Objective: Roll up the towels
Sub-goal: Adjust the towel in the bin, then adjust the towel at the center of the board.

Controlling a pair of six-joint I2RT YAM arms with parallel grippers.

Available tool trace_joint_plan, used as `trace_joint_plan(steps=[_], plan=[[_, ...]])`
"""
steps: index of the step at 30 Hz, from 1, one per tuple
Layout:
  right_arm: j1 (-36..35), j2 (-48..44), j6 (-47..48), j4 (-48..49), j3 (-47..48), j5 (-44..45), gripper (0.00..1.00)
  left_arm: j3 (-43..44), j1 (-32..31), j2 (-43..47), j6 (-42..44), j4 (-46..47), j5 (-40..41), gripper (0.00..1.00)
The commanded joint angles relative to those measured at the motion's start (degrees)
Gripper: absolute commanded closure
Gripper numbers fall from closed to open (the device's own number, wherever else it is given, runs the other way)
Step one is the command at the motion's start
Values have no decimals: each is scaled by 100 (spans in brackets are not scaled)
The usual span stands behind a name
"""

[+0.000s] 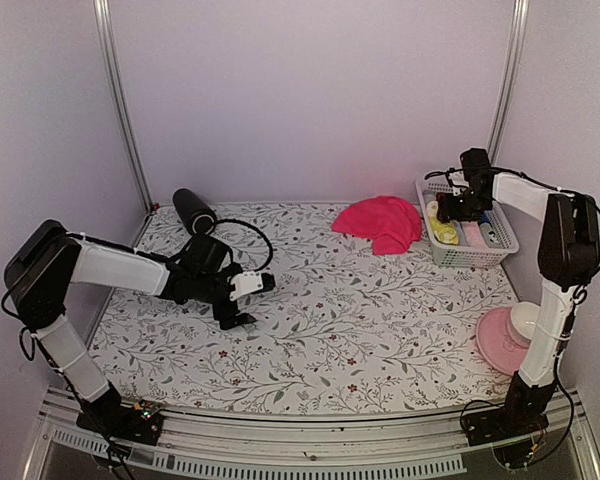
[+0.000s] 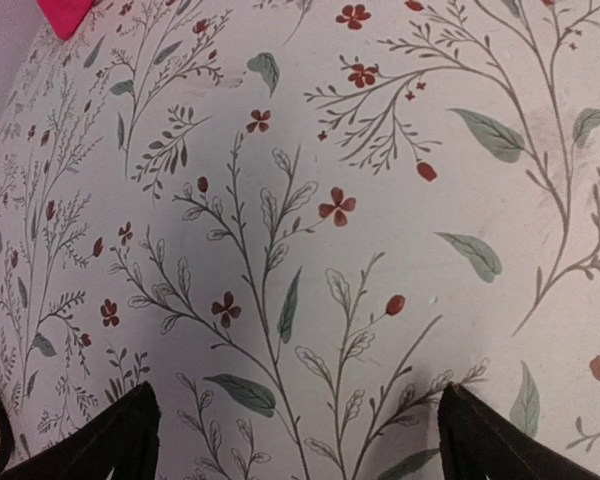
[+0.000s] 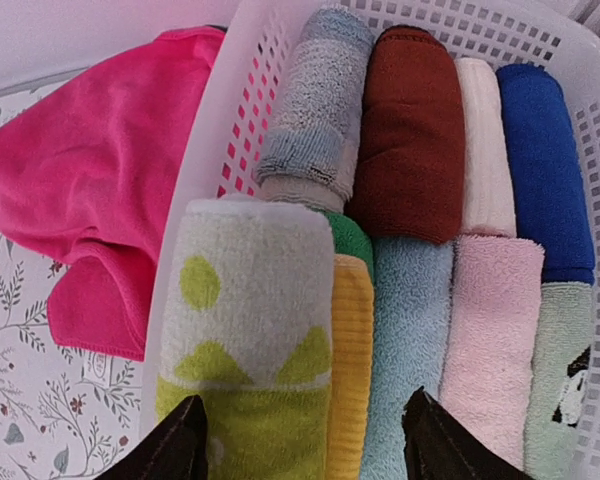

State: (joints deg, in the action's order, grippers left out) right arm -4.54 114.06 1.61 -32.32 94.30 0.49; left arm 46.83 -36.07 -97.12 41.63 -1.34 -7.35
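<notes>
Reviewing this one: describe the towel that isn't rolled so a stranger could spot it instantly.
Find the white basket at the far right of the floral table. Against its left side, outside it, lies the hot pink towel. It alone is a loose crumpled heap on the tabletop, whereas the rolled towels sit packed inside the basket.

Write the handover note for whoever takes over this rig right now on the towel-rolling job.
Left gripper: open, empty, low over the bare tablecloth.
Right gripper: open, above the basket, over the green-and-white roll, not gripping it.
Done: many rolled towels lie packed side by side in the basket.
Left: the hot pink towel lies crumpled and unrolled on the cloth beside the basket. It probably needs rolling next.
</notes>
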Motion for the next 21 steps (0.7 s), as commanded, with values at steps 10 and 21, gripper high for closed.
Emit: trace_joint_plan(steps=[10,21], plan=[[-1530,-84,734,-43,762,355,20,441,1314,1020,-647,-1172,-599,3],[-1683,1755,36,-65,1697,1237,24,-74,1997,1694,-852,-1124,-905,3]])
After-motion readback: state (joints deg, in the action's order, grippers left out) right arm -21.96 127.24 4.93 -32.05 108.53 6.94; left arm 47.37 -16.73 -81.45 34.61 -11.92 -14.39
